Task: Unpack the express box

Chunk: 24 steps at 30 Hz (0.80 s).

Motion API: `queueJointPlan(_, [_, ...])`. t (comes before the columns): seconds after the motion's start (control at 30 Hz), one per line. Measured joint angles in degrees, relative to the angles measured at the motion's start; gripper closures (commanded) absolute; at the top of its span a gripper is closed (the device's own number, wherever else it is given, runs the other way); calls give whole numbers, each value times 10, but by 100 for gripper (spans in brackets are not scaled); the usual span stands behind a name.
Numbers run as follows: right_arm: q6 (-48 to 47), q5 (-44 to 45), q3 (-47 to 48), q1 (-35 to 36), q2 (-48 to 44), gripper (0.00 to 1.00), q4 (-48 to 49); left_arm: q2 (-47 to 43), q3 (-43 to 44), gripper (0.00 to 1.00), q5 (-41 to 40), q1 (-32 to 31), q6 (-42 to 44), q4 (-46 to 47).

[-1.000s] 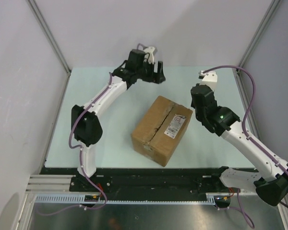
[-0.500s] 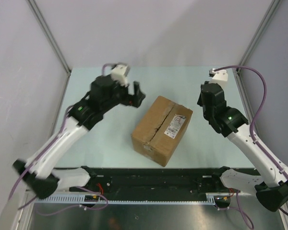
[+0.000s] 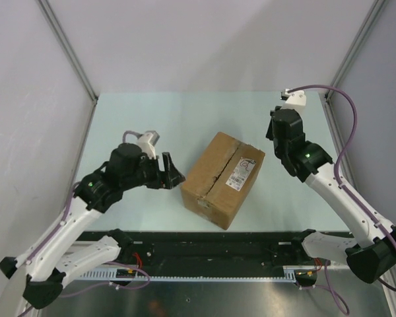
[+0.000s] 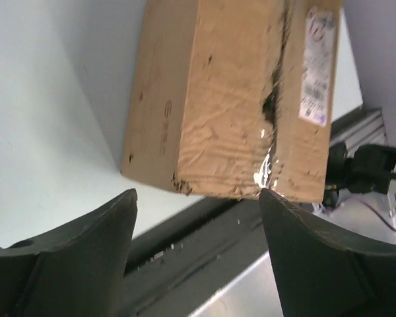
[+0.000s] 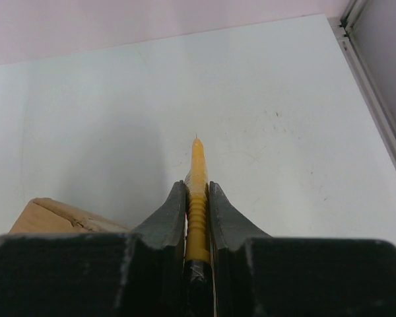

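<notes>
Box (image 3: 223,178) sits mid-table (image 3: 152,119), turned askew, flaps down, label (image 3: 240,172) on top beside the centre seam (image 4: 275,99). The tape along the seam is wrinkled and shiny, with a ragged dark gap partway along, but the flaps are not lifted. Left gripper (image 3: 171,173) is high by the box's left side, close but apart from it, jaws spread wide with nothing between them. Right gripper (image 5: 197,187) is pinched tight on a yellow knife (image 5: 197,158), tip forward, above bare table beyond the box's right side. Judgement: corrugated walls are stiff, the flaps springy and easily creased; weight unknown, and the box will likely slide on the smooth table if pushed. Brace a side wall or corner while cutting; later grip a flap's free edge at the seam.
</notes>
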Motion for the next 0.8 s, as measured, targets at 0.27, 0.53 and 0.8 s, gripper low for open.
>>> queueJointPlan(0.27, [-3, -4, 0, -11, 5, 100, 9, 52, -22, 22, 91, 0, -40, -35])
queueJointPlan(0.53, [-2, -4, 0, -24, 5, 100, 9, 75, -40, 66, 153, 0, -38, -40])
queueJointPlan(0.8, [-2, -4, -8, -35, 3, 100, 2, 118, -50, 73, 161, 2, -17, -33])
